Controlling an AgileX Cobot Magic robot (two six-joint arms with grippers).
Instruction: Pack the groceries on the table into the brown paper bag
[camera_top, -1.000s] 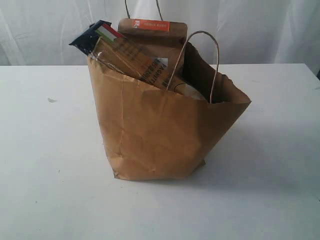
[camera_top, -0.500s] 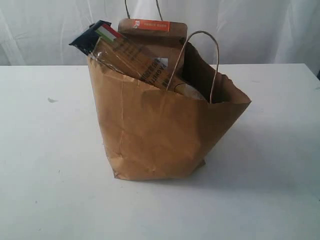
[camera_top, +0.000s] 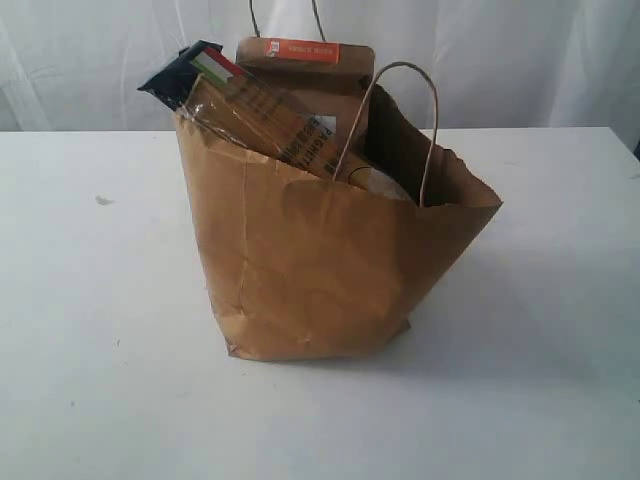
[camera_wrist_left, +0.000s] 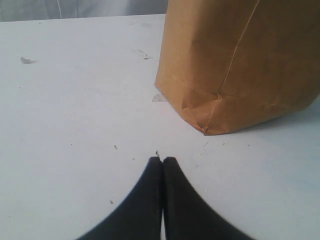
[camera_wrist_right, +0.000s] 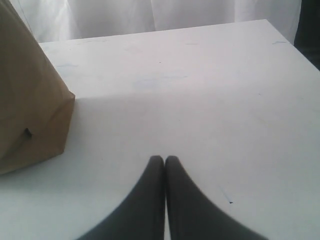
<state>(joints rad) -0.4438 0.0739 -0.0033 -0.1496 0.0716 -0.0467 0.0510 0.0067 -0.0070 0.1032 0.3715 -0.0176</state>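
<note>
Brown paper bag (camera_top: 320, 270) stands on table (camera_top: 90, 350) | left gripper (camera_wrist_left: 162, 159) clenched, empty, bag near, untouched | right gripper (camera_wrist_right: 164, 158) clenched, empty, bag apart

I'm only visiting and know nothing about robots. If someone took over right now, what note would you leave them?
Left hand: shut, empty, apart from the bag.
Right hand: shut, empty, apart from the bag.
The brown paper bag stands on the table; the spaghetti pack and brown kraft pouch poke out of its top.
Done: no groceries show on the table in any view.
Left: probably nothing; the other items are hidden, so check inside.
</note>
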